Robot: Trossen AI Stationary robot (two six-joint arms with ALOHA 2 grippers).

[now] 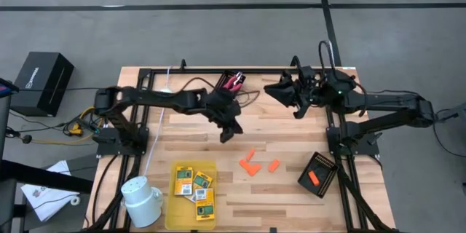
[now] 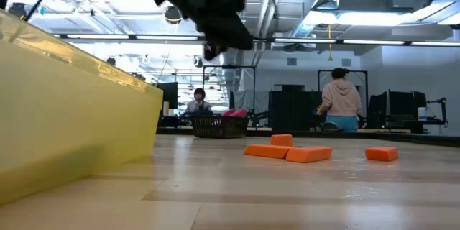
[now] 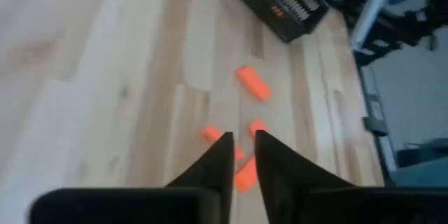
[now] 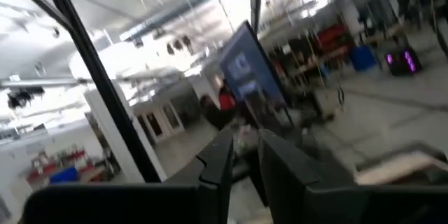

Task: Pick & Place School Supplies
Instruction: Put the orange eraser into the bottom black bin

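Note:
Several stubby orange pieces (image 1: pixel 251 164) (image 3: pixel 252 82) lie flat on the wooden table near its middle. Several yellow-and-green packets (image 1: pixel 195 184) lie in a yellow tray (image 1: pixel 175 207) at the near edge. Something red and pink (image 1: pixel 234 81) sticks out of a dark basket at the far edge. My left gripper (image 1: pixel 227 132) (image 3: pixel 241 136) hangs above the table just beyond the orange pieces, slanting down, its fingers a narrow gap apart with nothing between them. My right gripper (image 1: pixel 271 89) (image 4: pixel 245 136) is held high at the far right, pointing up into the room, narrowly open and empty.
A black tray (image 1: pixel 318 175) (image 3: pixel 283 3) holding one orange piece stands at the near right. A white mug (image 1: pixel 142 200) lies left of the yellow tray, whose wall (image 2: pixel 72 115) fills the low view's left. Bare wood lies between the tray and the orange pieces. People show in the room behind.

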